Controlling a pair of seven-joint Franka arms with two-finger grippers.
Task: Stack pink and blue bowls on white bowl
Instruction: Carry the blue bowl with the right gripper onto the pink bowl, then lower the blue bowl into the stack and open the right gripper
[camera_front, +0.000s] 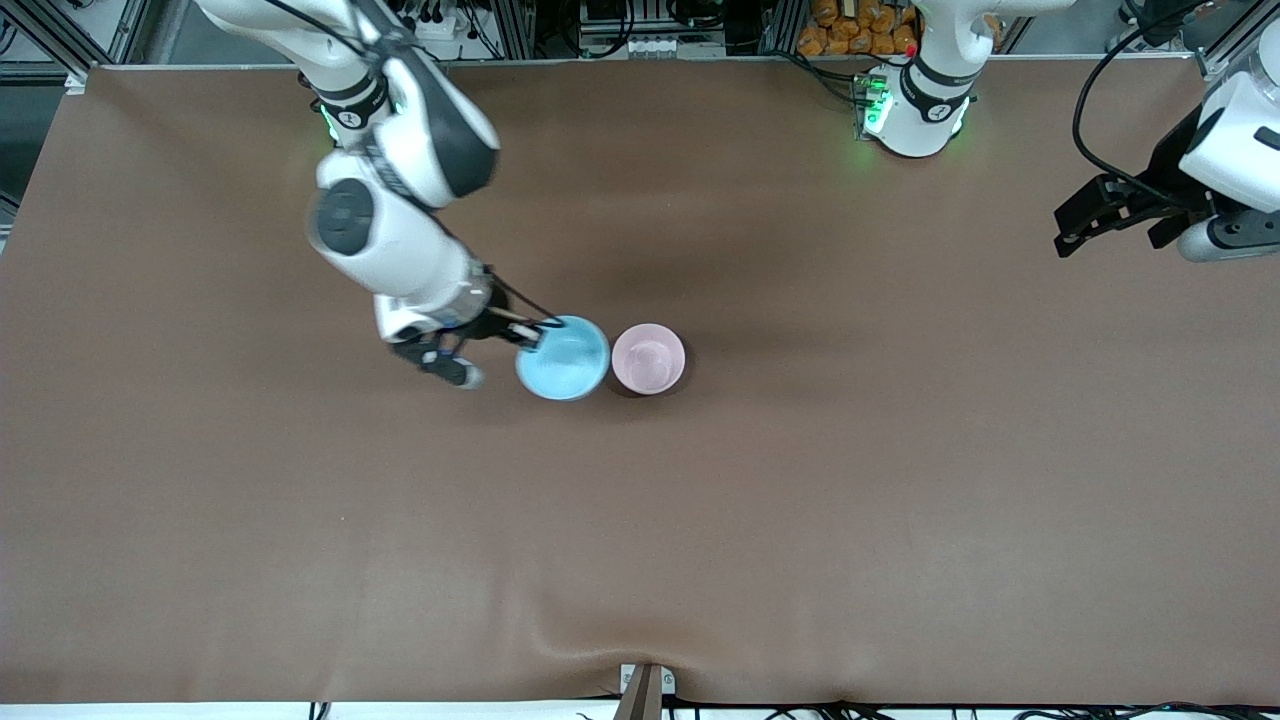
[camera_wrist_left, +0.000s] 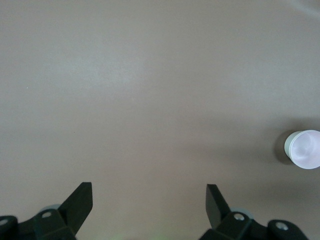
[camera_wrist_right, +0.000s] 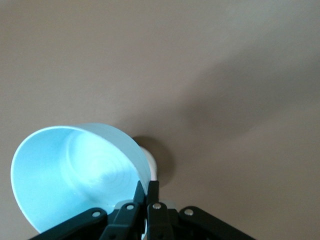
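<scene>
The right gripper (camera_front: 528, 335) is pinched onto the rim of the blue bowl (camera_front: 563, 358), one finger inside the wall and one outside. You can see it best in the right wrist view, where the fingertips (camera_wrist_right: 146, 192) squeeze the thin edge of the blue bowl (camera_wrist_right: 75, 172) and the bowl tips up with its open side toward the camera. It looks lifted a bit off the brown table (camera_front: 800, 500), though I can't tell for sure how high.

Just beside the held bowl, toward the left arm's end of the table, sits the pink bowl (camera_front: 648, 358). It's upright and looks nested in a white bowl, whose pale edge (camera_wrist_right: 150, 162) peeks out past the blue rim in the right wrist view. The blue and pink bowls are close, maybe touching, can't say which.

The left gripper (camera_front: 1105, 215) is parked well apart from all that, waiting over the left arm's end of the table. Its fingers (camera_wrist_left: 80, 202) are spread wide with nothing in between, and its camera catches the pink bowl (camera_wrist_left: 304, 149) far off.
</scene>
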